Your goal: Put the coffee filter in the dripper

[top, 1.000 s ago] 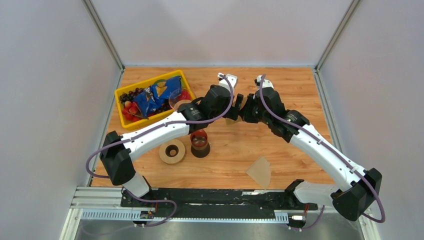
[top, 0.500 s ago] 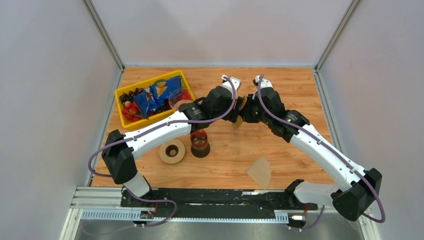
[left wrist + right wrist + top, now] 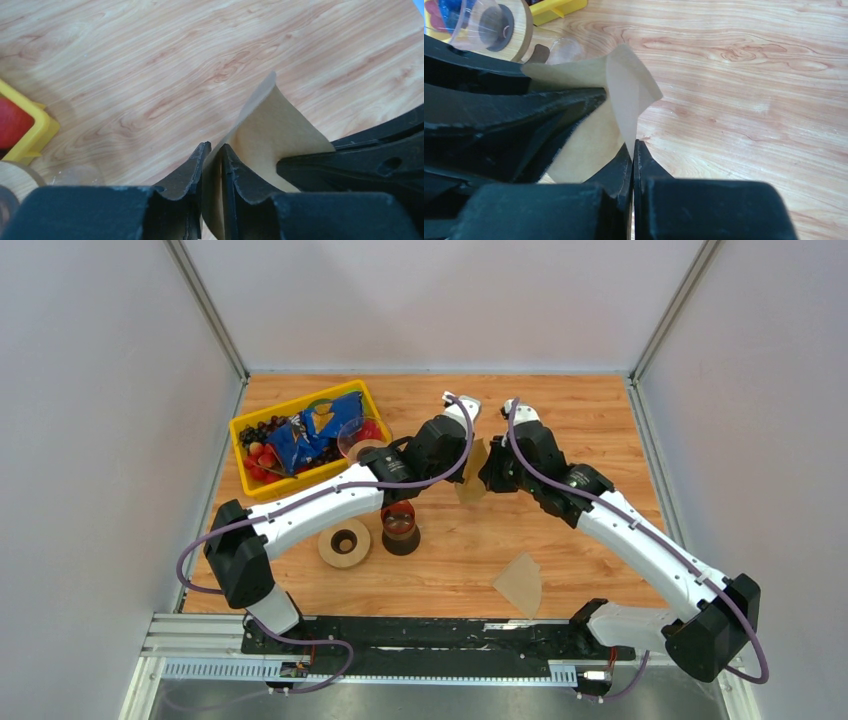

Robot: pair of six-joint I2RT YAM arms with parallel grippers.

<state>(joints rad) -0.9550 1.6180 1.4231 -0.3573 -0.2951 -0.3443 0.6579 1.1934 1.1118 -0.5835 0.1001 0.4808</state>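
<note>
Coffee filter [image 3: 472, 475], a thin light-tan paper cone, is hanging above the wooden surface [image 3: 600, 420] at the upper middle of the top view, pinched from the right side only. The left hand [image 3: 214, 150] is closing around one edge, its fingers still slightly apart, and the right hand [image 3: 634, 147] is gripping another fold tightly. The clear ribbed dripper [image 3: 352, 440] with its wooden collar is standing left of them, beside the yellow plastic bin [image 3: 290, 483]. A second tan paper cone [image 3: 520, 583] is lying at lower right.

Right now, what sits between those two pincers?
A filter, pinched by the right pincer, with the left pincer still closing on it; the top view shows it.
</note>
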